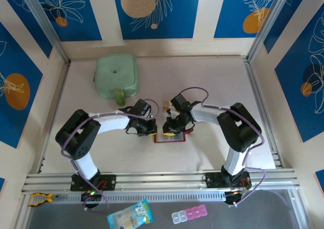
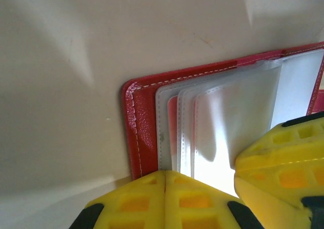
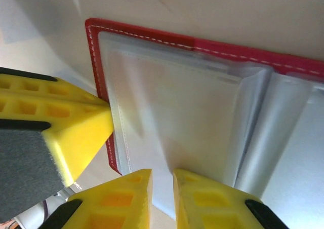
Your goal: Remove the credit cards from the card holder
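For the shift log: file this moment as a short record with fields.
card holder: open on the table, clear sleeves fanned
left gripper: shut, at the holder's edge
right gripper: jaws nearly together at a sleeve's edge; grip unclear
green pouch: far left, untouched

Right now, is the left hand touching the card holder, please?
Touching: in the right wrist view, the left hand presses the card holder's red edge.

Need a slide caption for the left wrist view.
Left gripper, jaws shut, at the edge of the open red card holder, its clear sleeves fanned out, on a pale table.
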Motion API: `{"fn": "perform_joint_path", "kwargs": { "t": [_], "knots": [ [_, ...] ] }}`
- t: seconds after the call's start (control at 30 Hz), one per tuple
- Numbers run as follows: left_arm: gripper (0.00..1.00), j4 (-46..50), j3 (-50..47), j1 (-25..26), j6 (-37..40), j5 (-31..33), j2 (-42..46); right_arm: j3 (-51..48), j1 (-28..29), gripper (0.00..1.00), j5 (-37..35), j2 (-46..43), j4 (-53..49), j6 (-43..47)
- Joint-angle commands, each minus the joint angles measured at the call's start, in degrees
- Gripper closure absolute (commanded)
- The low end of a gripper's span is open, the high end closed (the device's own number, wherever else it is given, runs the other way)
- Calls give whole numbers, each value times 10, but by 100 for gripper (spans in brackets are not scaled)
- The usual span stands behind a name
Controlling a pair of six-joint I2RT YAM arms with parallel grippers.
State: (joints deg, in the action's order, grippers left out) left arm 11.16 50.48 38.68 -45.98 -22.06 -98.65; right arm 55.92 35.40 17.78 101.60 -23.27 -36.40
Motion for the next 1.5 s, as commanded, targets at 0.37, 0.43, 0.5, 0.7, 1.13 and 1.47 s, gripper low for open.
{"fn": "perform_joint_path", "kwargs": {
  "t": [0.37,0.43,0.5,0.7,1.13,1.47],
  "knots": [
    [96,29,-10,-12,18,0,16,-40,-56,80,49,-13,17,34],
    [95,26,-5,-12,17,0,24,-57,-69,80,84,-10,52,36],
    [94,26,1,-12,15,-1,33,-71,-81,81,112,-4,76,35],
    [88,15,20,-11,-1,-12,60,-105,-110,81,163,11,127,35],
    [72,-72,36,9,-54,-70,2,-114,-122,81,173,14,137,37],
    [71,-89,38,16,-64,-88,-34,-119,-122,81,174,9,137,35]
  ]
}}
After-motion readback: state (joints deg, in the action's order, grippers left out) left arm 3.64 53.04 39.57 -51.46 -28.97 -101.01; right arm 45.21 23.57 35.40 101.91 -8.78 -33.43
